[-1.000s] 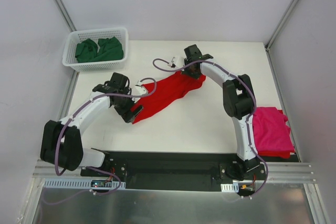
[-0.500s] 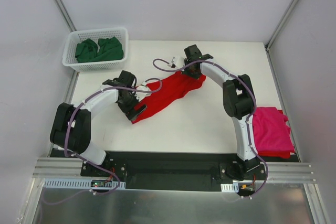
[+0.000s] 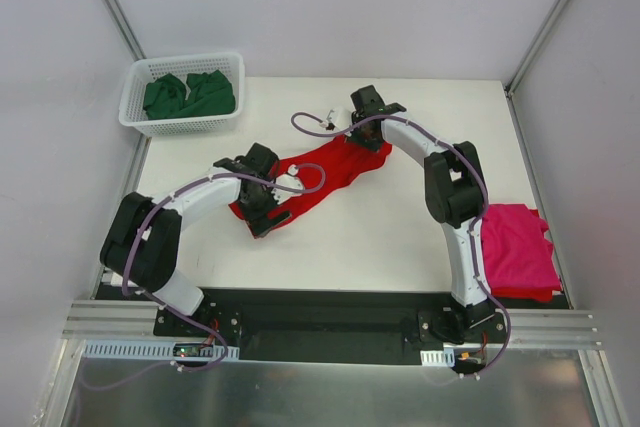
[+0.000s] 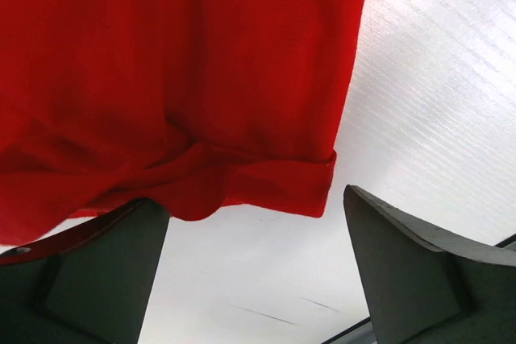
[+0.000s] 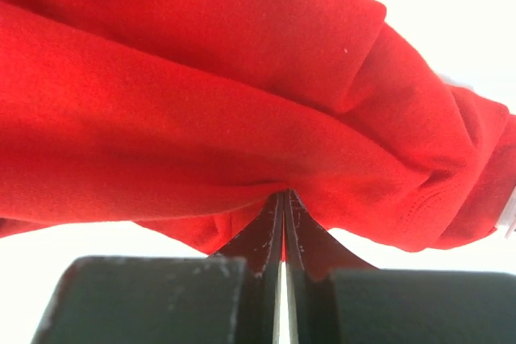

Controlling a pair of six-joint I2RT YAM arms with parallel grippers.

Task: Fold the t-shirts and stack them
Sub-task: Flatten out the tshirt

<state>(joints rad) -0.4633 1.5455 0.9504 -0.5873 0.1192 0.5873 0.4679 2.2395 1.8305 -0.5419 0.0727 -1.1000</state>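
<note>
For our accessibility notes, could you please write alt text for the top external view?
Two robot arms work a red t-shirt on a white table: the right gripper pinches its far end, the left gripper is open over its near end. A folded pink t-shirt lies at the right edge; green t-shirts fill a white basket far left.

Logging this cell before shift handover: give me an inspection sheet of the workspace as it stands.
Surface: white table.
Job's things: red t-shirt crumpled mid-table; magenta t-shirt at the right edge; green t-shirts in the white basket, far left.
Clutter: nothing seen.
Grippers: left gripper open above the red shirt's near end; right gripper shut on its far end.
Cables: purple cables loop along both arms.
Surroundings: white walls, metal rail in front.
</note>
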